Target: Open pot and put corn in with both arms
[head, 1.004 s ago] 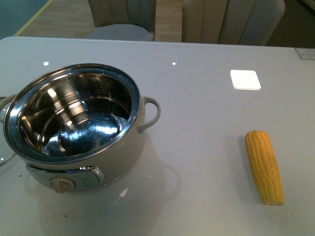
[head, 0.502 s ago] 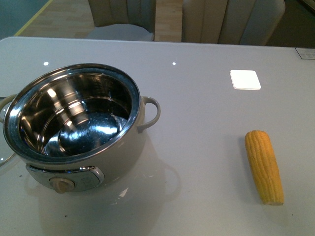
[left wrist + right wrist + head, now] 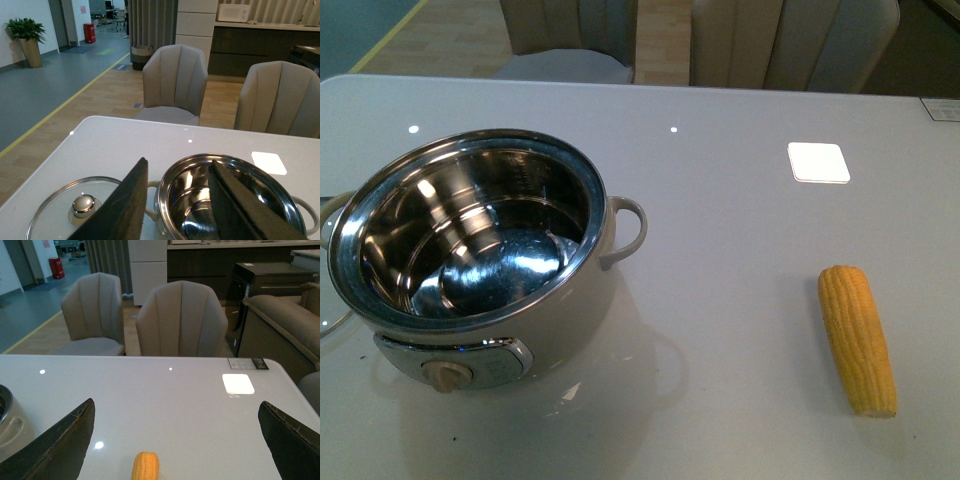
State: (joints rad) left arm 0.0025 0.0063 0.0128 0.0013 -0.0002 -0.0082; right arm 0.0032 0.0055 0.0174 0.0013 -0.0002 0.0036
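You have, on this camera:
- the right gripper (image 3: 176, 404), jaws spread wide
- the corn (image 3: 145, 466), one yellow cob end showing, lying on the white tabletop (image 3: 165, 395) between the two black fingers (image 3: 55, 445) and touching neither
- the pot (image 3: 11, 426), only its cream wall and handle showing, well apart from the corn
- a white square patch (image 3: 238, 383), beyond the corn
- two beige chairs (image 3: 182, 320), further beyond the corn, past the tabletop's far edge

I'm seeing a glossy white table (image 3: 740, 260) carrying the open pot (image 3: 470, 250) on the left, its glass lid (image 3: 57, 217) lying flat just beside it, the corn (image 3: 858, 340) lying well apart on the right, a white square patch (image 3: 818, 162) sitting farther back.
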